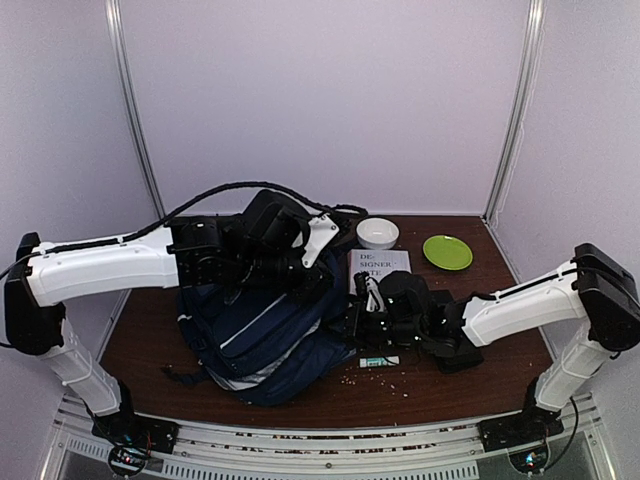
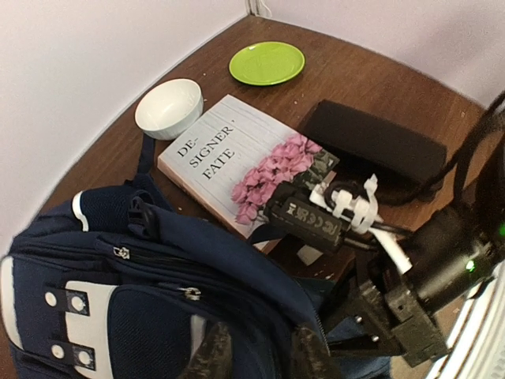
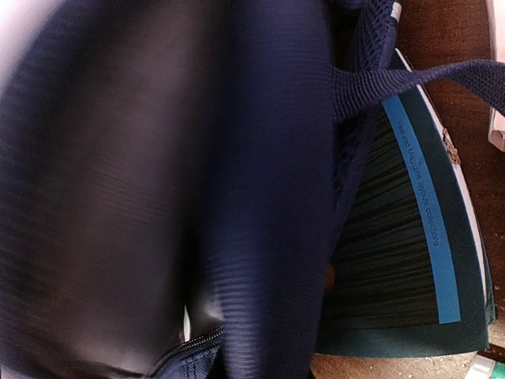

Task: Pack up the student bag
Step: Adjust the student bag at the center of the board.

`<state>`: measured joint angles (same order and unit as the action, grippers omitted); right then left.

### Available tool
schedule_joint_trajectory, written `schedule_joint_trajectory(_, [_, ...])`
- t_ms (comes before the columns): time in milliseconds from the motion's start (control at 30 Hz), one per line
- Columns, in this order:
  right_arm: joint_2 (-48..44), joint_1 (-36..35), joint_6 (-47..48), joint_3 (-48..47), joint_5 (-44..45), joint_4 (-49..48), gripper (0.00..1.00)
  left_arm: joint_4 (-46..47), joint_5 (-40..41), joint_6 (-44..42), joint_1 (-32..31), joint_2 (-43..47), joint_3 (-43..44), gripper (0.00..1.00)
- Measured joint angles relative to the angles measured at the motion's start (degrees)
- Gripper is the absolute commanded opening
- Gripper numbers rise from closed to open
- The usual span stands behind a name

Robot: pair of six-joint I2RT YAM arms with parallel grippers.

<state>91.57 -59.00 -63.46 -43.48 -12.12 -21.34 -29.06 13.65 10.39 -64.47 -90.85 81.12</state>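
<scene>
Right claw (image 1: 358, 318) is clamped tight at the right-hand edge of the bag (image 1: 255, 340). Its own camera sees mostly blurred navy cloth, so the tips are buried. Whether any cloth is actually pinched I can't tell, though a grip on the rim to hold the mouth open would make sense.

Over at the far end, the left claw (image 2: 262, 357) hovers above the bag's top. Its fingers (image 2: 215, 355) are partly parted with navy fabric showing between them, and it has hold of nothing I can make out.

The bag itself slumps on the near left-centre of the table (image 1: 150, 340), front pocket facing up. Laid out to its right and farther back are a book (image 2: 229, 154) lying flat, a white bowl (image 2: 168, 108) and a green plate (image 2: 267, 63). A black case (image 2: 371, 142) sits near the right arm.

My read: both claws are at the opening to spread it, so the book can slide in next.
</scene>
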Motion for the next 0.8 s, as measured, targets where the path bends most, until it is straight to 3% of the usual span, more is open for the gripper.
schedule_joint_trajectory(100, [-0.6,0.0,0.3,0.0,0.2,1.2,0.00,0.5,-0.5,-0.6,0.0,1.2,-0.1,0.71])
schedule_joint_trajectory(200, [-1.2,0.2,0.5,0.0,0.3,2.6,0.00,0.4,-0.8,-0.7,0.0,3.9,-1.5,0.75])
schedule_joint_trajectory(500, [-3.8,1.0,0.6,0.0,-1.2,4.7,0.00,-4.9,-6.0,-1.3,-0.8,13.1,-12.2,0.77])
schedule_joint_trajectory(800, [-6.8,3.1,-2.1,3.9,-6.3,-1.4,0.00,-6.2,-12.4,-1.3,-3.2,15.0,-20.7,0.79])
